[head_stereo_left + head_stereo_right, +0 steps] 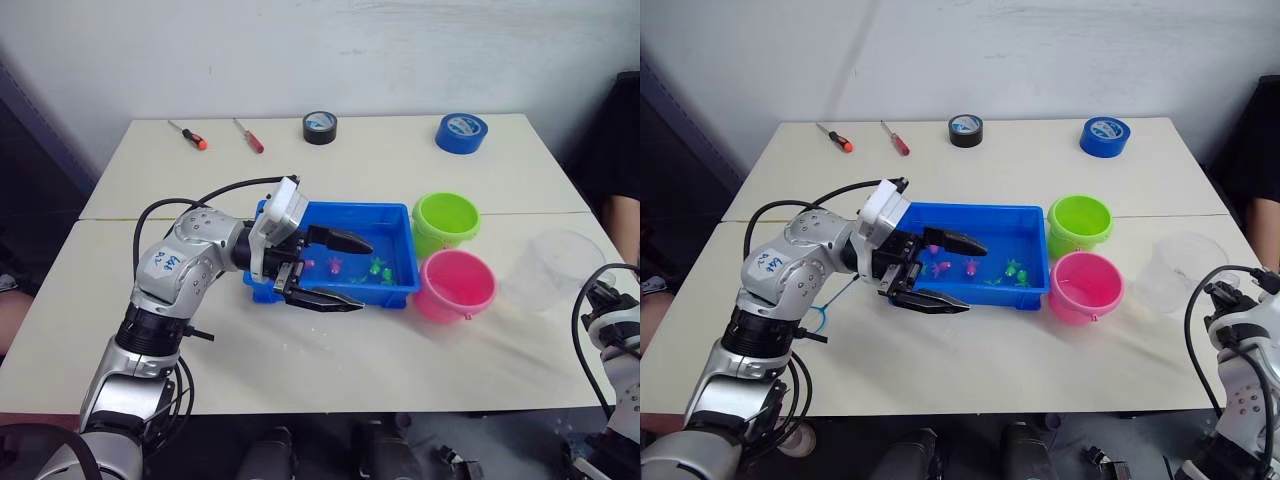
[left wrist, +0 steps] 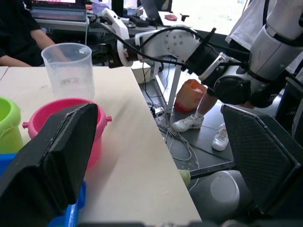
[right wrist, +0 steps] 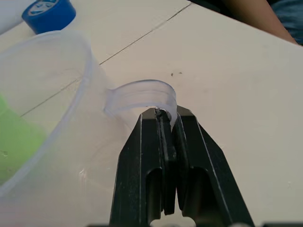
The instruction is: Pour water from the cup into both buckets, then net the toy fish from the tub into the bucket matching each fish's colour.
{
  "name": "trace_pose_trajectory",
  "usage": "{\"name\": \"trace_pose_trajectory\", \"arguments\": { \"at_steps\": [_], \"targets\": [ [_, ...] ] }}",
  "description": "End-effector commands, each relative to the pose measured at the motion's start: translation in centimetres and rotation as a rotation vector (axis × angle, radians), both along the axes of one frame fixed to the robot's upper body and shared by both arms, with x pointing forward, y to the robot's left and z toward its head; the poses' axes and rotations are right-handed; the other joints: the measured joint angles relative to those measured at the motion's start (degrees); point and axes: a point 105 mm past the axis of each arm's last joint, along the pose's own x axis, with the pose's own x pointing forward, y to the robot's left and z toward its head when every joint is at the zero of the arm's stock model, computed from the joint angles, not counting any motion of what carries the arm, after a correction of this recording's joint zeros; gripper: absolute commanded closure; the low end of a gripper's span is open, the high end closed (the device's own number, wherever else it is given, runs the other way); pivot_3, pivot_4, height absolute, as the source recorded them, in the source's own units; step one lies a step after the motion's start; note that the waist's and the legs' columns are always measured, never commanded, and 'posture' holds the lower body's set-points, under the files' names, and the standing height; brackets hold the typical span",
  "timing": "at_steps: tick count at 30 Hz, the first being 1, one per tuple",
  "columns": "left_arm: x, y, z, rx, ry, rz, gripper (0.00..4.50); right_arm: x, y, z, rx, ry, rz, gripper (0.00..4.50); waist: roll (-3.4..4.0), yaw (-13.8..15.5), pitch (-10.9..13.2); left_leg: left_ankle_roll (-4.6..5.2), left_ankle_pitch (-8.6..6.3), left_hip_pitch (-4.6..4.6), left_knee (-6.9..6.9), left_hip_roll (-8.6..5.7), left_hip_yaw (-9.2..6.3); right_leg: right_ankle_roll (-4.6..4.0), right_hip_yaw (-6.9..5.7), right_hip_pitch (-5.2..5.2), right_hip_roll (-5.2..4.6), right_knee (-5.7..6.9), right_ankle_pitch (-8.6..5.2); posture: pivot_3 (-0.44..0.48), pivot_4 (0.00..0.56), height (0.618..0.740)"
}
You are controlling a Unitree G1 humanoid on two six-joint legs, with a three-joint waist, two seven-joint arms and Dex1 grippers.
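Fingers of the right end effector [image 3: 166,124] are pinching the cup [image 1: 553,268] handle; the left end effector [image 1: 336,270] is gaping over the tub [image 1: 330,216].

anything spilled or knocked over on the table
Nothing stands out: the cup, green bucket and pink bucket stand upright beside the tub, and no obvious puddle shows.

This looks like a robotics lab or workshop. Two pale tables [image 1: 300,350] are pushed together against a bare white wall [image 1: 300,50], with two screwdrivers [image 1: 190,135] and tape rolls [image 1: 320,127] lying at the far edge. Beyond the left gripper's fingers [image 2: 52,161], cables [image 2: 175,142] trail across the floor, a laptop [image 2: 57,7] seems to sit on a cluttered desk, and people's trainers [image 2: 189,124] stand nearby.
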Motion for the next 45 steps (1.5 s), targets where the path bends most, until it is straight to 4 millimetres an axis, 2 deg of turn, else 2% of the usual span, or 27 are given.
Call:
{"name": "trace_pose_trajectory", "arguments": {
  "at_steps": [1,13,16,22,23,27,30,32,34,35,37,39,43,45],
  "targets": [
    [-0.2,0.2,1.3,-0.034,-0.043,0.003,0.0,-1.5,-1.7,0.0,-0.019,-0.043,-0.099,4.41,0.0,0.0,0.0,0.0,0.0,0.0,0.0,0.0,0.0,0.0,0.0,0.0,0.01,0.0,0.0,0.0,0.15,0.736],
    [0.1,0.2,1.4,-0.02,-0.068,0.014,0.0,-3.0,-3.1,-4.5,-0.022,0.096,-0.164,4.41,0.0,-0.06,0.0,0.0,0.0,0.05,0.0,0.02,0.02,-0.01,0.02,0.01,0.03,-0.01,0.0,0.0,0.15,0.736],
    [0.2,0.2,1.5,-0.018,-0.068,0.014,0.0,-4.0,-3.0,-4.6,-0.033,0.094,-0.168,3.43,0.0,0.19,0.0,0.02,-0.01,0.04,0.0,0.0,0.01,-0.01,0.02,0.03,0.02,-0.05,0.0,0.0,0.15,0.736],
    [0.2,0.1,1.3,-0.013,-0.046,0.001,0.0,-5.7,-1.8,-3.7,-0.127,0.114,-0.119,0.42,0.01,0.05,0.0,0.1,-0.05,0.04,0.0,0.0,-0.01,-0.01,0.03,0.03,0.02,-0.26,0.0,0.0,0.15,0.736],
    [0.2,0.1,1.2,-0.012,-0.043,-0.001,0.0,-6.0,-1.5,-3.4,-0.146,0.116,-0.11,0.11,0.01,0.01,-0.01,0.11,-0.05,0.04,-0.02,0.0,-0.01,-0.01,0.03,0.03,0.02,-0.27,-0.01,0.0,0.15,0.736],
    [0.3,0.0,0.9,-0.011,-0.031,-0.002,0.0,-7.7,-0.9,-1.7,-0.248,0.143,-0.094,0.11,0.01,0.0,-0.01,0.11,-0.06,0.06,-0.04,0.04,-0.02,-0.01,0.04,0.03,0.07,-0.27,-0.01,0.0,0.15,0.736],
    [0.6,0.4,0.5,-0.001,-0.002,0.031,0.0,-8.5,-0.2,1.8,-0.395,0.112,-0.031,0.11,0.02,0.07,-0.01,0.12,-0.07,0.05,-0.04,0.03,-0.01,-0.01,0.05,0.04,0.05,-0.28,-0.01,0.0,0.15,0.736],
    [1.4,0.7,-0.1,0.014,0.015,0.103,0.0,-7.7,0.7,5.6,-0.522,0.04,0.083,0.11,0.02,-0.06,-0.01,0.15,-0.08,0.06,-0.03,0.03,0.0,-0.01,0.06,0.05,0.05,-0.3,0.0,0.0,0.15,0.736],
    [2.4,1.1,-0.5,0.008,0.043,0.191,0.0,-6.0,1.6,9.5,-0.577,-0.058,0.222,0.11,0.0,-0.48,0.0,0.22,-0.12,0.13,-0.02,0.03,0.09,0.0,0.11,0.11,0.05,-0.31,0.0,0.0,0.15,0.736],
    [2.6,1.2,-0.6,0.007,0.048,0.211,0.0,-5.4,2.0,10.4,-0.576,-0.08,0.276,0.11,-0.04,-0.8,0.03,0.36,-0.2,0.25,-0.02,0.02,0.24,0.03,0.2,0.18,0.04,-0.3,0.02,0.0,0.15,0.736],
    [2.7,2.2,-0.9,0.017,0.039,0.252,0.0,-3.2,4.9,11.9,-0.595,-0.091,0.508,0.11,-0.29,-1.01,0.17,0.41,-0.23,0.56,-0.08,0.08,0.21,0.03,0.21,0.42,0.1,-0.3,0.01,0.0,0.15,0.736],
    [2.8,3.6,-1.1,0.012,0.036,0.312,0.0,-1.7,8.8,12.8,-0.6,-0.112,0.758,0.11,-0.37,-1.36,0.19,0.34,-0.23,0.71,-0.17,0.19,0.03,-0.04,0.11,0.61,0.24,-0.41,-0.02,0.0,0.15,0.736],
    [2.7,6.2,-1.8,0.014,0.047,0.433,0.0,-0.7,14.2,13.3,-0.548,-0.165,1.059,0.11,-0.44,-1.37,0.24,0.23,-0.18,0.77,-0.4,0.27,-0.04,-0.15,0.04,0.59,0.25,-0.48,-0.08,0.0,0.15,0.736],
    [1.9,8.4,-2.8,0.048,0.071,0.519,0.0,-0.7,17.8,13.0,-0.526,-0.186,1.261,0.11,-0.44,-1.23,0.24,0.16,-0.14,0.65,-0.45,0.26,-0.05,-0.16,0.03,0.45,0.19,-0.49,-0.08,0.0,0.15,0.736]
  ]
}}
